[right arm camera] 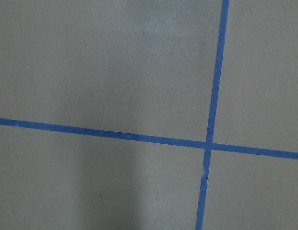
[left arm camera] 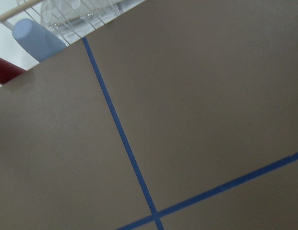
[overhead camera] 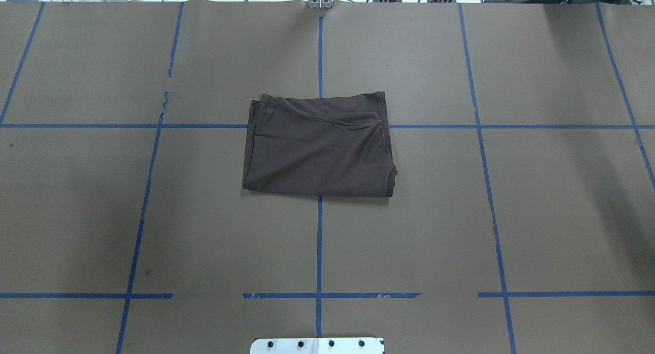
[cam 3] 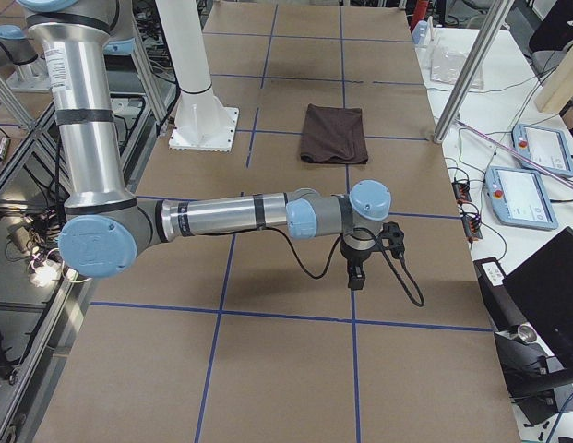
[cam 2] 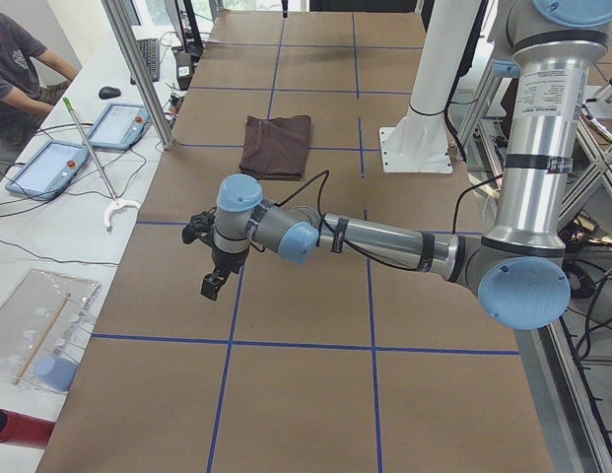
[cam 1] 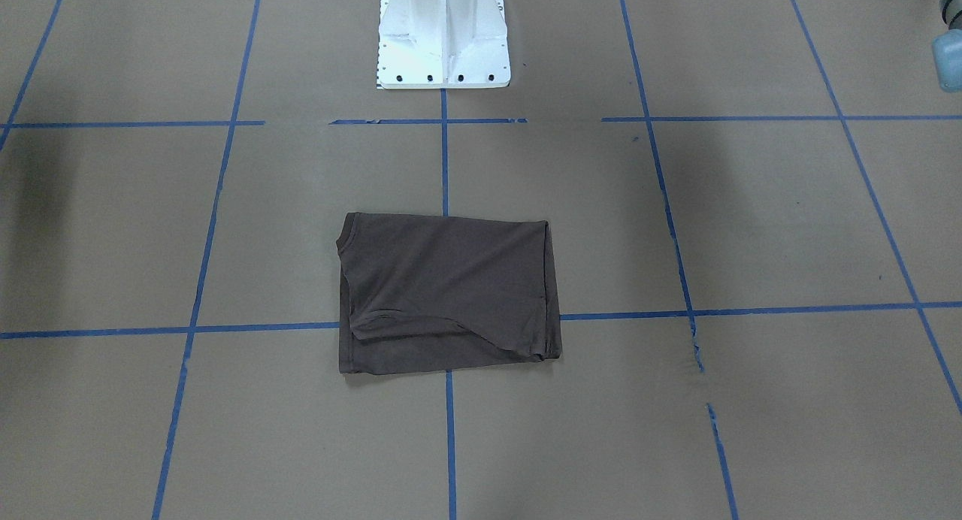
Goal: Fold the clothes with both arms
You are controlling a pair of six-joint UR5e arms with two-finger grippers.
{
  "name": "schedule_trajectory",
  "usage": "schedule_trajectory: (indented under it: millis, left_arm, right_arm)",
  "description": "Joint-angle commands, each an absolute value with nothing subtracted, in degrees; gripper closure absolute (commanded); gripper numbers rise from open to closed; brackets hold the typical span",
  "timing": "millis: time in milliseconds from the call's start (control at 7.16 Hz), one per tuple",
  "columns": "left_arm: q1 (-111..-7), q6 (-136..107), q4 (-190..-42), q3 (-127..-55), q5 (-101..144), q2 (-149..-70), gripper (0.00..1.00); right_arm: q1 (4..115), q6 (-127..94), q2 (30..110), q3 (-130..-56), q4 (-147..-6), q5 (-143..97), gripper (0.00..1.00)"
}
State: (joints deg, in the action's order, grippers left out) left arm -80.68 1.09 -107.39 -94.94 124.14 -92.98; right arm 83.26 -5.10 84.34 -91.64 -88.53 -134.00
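Now the dark grey-brown thin T-shirt (overhead camera: 320,147) lies as a folded rectangle in the centre of the overhead frame. It is flat on the brown paper-covered tabletop (overhead camera: 511,216) with blue tape lines (overhead camera: 319,241), and its long axis runs from frame left to frame right. The black left pincer (cam 2: 212,286) and the black right pincer (cam 3: 355,277) hang beyond the two opposite ends, both well apart from the cloth, neither clearly nearer. Both are spread open. In my judgement the folding looks nearly complete.
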Motion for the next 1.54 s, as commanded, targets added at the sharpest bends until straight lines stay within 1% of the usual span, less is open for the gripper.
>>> schedule_trajectory:
  millis: [0,140,279,419,559,698,1117,1396]
  left_arm:
    - [-80.68,1.23,-104.44,-94.39,124.72,-91.06,0.0]
    - [-81.29,1.49,-95.1,-95.53,125.5,-92.1,0.0]
    - [-84.0,5.67,-90.49,-95.97,129.16,-92.89,0.0]
    - [-86.02,12.93,-89.05,-94.5,132.77,-92.81,0.0]
    - [-86.74,15.36,-89.64,-90.57,134.02,-92.9,0.0]
    - [-86.75,15.38,-90.78,-88.61,134.82,-93.34,0.0]
    - [-86.75,14.5,-91.49,-88.86,134.47,-93.25,0.0]
    - [-86.84,14.5,-91.49,-89.03,134.39,-93.25,0.0]
  right_arm:
    - [83.23,-5.27,86.74,-92.28,-88.5,-134.64,0.0]
    - [83.23,-5.27,87.53,-92.29,-88.51,-135.0,0.0]
    - [83.23,-4.84,88.24,-92.2,-88.51,-134.91,0.0]
    - [83.41,-4.83,88.68,-92.2,-88.51,-135.09,0.0]
    - [84.37,-4.75,89.2,-92.37,-88.51,-136.48,0.0]
    - [85.68,-5.01,90.25,-92.98,-88.42,-137.28,0.0]
    - [87.27,-5.27,93.6,-97.81,-88.42,-136.5,0.0]
    - [87.97,-5.55,94.39,-97.04,-88.42,-135.1,0.0]
